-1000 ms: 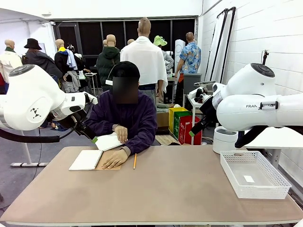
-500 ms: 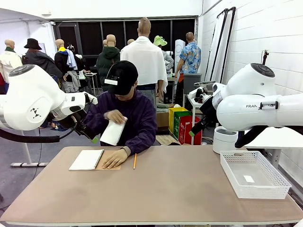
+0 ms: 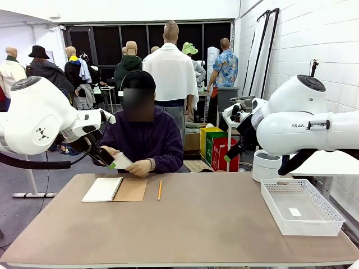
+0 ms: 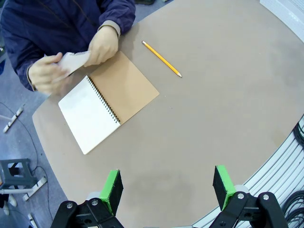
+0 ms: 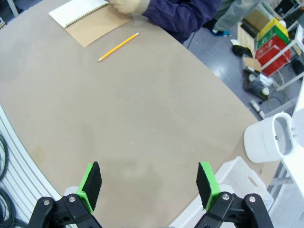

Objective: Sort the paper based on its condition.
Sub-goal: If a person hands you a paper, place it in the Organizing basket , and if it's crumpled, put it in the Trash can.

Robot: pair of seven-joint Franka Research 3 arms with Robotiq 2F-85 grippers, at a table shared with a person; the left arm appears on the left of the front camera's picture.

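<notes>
A smooth tan table (image 3: 196, 224) was seen from the front. At its far left a thin white sheet of paper (image 3: 122, 161) was held in a person's hand (image 3: 140, 167), beyond a spiral notebook (image 3: 104, 189). The sorting was judged barely begun, with a reach for the sheet needed next. In the left wrist view, the left gripper (image 4: 166, 187) was spread wide, empty. In the right wrist view, the right gripper (image 5: 148, 185) was likewise apart, with a slim yellow pencil (image 5: 118, 46) far off.

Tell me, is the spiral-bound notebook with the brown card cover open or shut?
Open. The spiral-bound notebook lies flat on the table, with a white page on one side of the wire spine and the brown cover spread on the other.
</notes>
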